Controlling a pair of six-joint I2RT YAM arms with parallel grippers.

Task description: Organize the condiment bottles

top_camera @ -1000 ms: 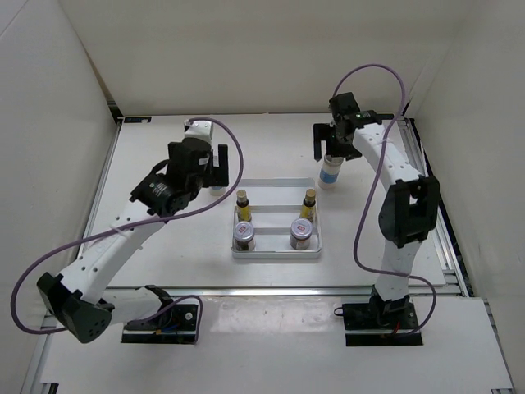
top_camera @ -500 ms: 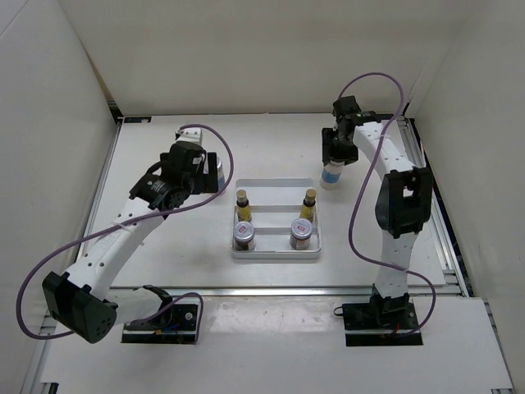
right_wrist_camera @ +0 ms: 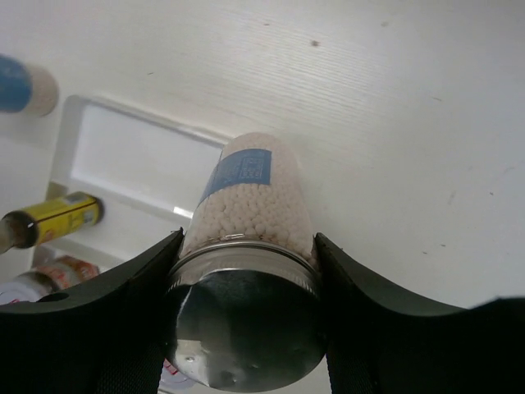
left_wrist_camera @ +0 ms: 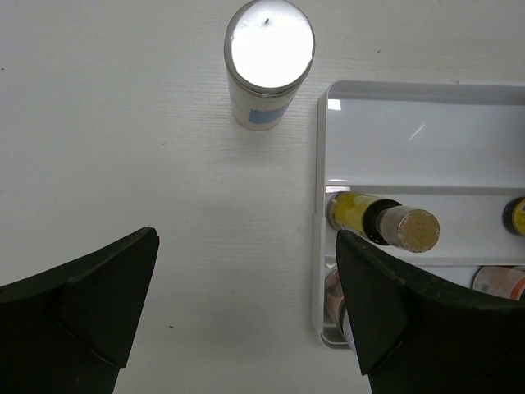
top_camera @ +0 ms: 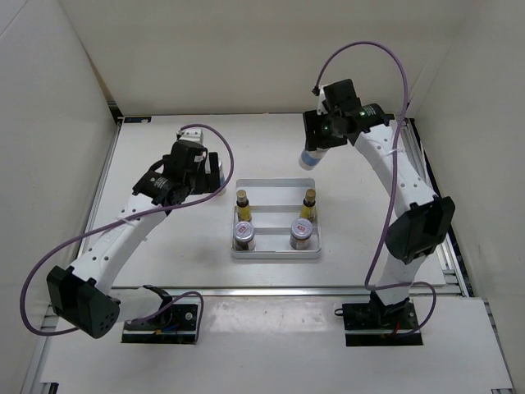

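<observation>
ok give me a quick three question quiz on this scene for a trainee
1. how many condiment bottles stand in the tray?
2. true or false: the left tool is shut on a bottle
3. the right tool grips: a) nothing b) a tall white bottle c) the tray
key: 1 four; 2 false, it is open; 3 b

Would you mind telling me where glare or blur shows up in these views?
Left wrist: the lid of the standing bottle is blown out white, and the tray floor glints. Right wrist: the held bottle is clear, the standing bottle in the corner blurred. Top external: even light, no glare.
</observation>
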